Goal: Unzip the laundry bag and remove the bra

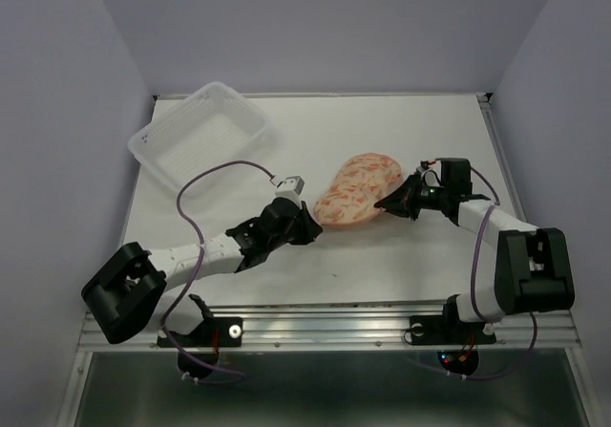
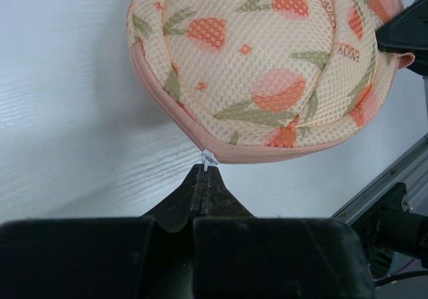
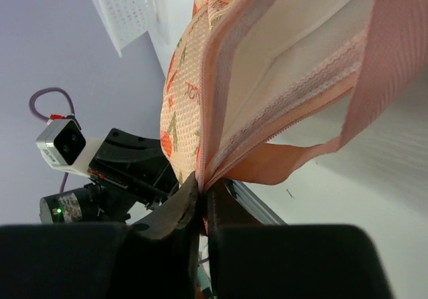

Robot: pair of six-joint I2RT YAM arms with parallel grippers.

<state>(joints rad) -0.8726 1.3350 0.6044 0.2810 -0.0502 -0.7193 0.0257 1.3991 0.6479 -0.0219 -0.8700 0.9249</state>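
Diagonally, laundry bag (image 1: 355, 190), long axis near-L to far-R

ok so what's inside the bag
Through the unzipped end of the bag, pale fabric with scalloped trim shows. Whether it is lining or the bra, I cannot tell. The printed shell covers everything deeper in.

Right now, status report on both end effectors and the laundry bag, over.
Left end effector shut on zip pull. Right end effector shut on pink edge of laundry bag, zip open there. Bra not made out. Basket apart, nothing blocking.
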